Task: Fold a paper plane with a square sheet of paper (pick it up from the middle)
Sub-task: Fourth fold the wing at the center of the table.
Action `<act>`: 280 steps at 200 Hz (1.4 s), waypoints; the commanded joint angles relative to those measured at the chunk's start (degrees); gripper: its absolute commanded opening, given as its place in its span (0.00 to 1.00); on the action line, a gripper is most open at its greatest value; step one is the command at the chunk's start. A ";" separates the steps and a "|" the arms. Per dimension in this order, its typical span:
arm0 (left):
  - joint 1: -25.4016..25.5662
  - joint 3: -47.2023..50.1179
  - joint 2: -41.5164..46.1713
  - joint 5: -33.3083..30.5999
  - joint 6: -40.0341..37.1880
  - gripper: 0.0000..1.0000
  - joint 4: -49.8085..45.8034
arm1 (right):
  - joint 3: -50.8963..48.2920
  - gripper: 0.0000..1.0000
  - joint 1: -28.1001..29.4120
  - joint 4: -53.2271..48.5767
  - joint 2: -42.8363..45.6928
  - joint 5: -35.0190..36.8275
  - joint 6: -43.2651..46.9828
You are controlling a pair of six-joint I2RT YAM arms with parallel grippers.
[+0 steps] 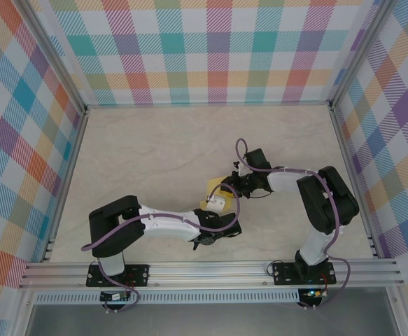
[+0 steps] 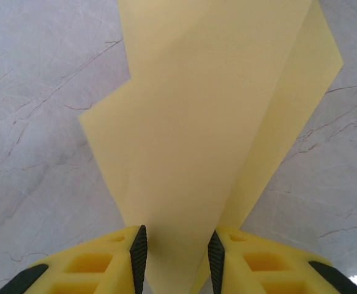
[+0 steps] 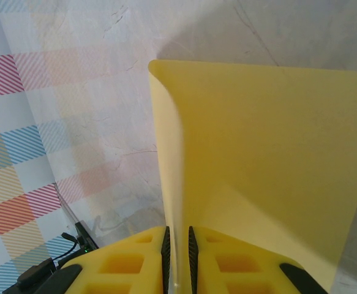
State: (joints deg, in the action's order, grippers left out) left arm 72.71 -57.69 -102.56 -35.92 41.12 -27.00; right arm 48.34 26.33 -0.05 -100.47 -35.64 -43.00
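Square sheet of paper [image 2: 209, 122] — bright yellow, creased.
Right hand [image 3: 178, 242] clamps it; left hand [image 2: 177, 245] astride, grip unclear; cropped at frame top.

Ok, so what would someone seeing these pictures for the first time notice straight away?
The bright yellow paper, held up off the table near its middle. The right gripper is pinched shut on one edge of it, while the left gripper stands open astride a folded part. Loud checked walls ring the scene.
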 commanded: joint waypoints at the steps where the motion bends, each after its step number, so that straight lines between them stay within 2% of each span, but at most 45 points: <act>1: -0.07 -1.25 -1.12 -1.28 0.87 0.36 -1.47 | -0.26 0.18 0.23 0.14 -1.06 -0.56 -0.11; 29: -0.07 -0.86 -1.15 -0.90 1.42 0.35 -1.14 | -0.25 0.17 0.23 0.10 -1.08 -0.40 -0.06; 98: -0.20 -0.37 -0.10 -0.36 0.96 0.18 -0.32 | -0.76 0.18 0.23 0.14 -0.54 -0.06 -0.28; 132: -1.29 2.04 2.21 2.77 -0.39 0.11 3.38 | -1.01 0.25 0.22 -0.83 1.23 0.96 0.05; 185: -5.54 7.55 7.40 11.93 -3.74 0.10 13.02 | -1.69 0.40 -0.29 -6.89 7.62 6.54 2.59; 239: -10.85 15.11 12.20 22.04 -3.35 0.08 23.99 | -6.09 0.45 -0.40 -10.10 17.88 12.91 2.85; 257: -13.32 18.35 13.13 27.71 -2.81 0.08 28.81 | -7.97 0.45 -0.35 -8.50 19.62 11.66 2.33; 280: -15.06 19.51 12.92 31.67 -3.29 0.08 30.71 | -9.61 0.44 -0.25 -6.19 20.31 9.26 1.71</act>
State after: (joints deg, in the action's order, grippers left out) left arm 59.37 -39.70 -90.39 -11.20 37.93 -1.41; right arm 40.66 26.26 -7.79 -81.08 -24.69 -41.10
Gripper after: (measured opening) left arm 0.080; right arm 0.443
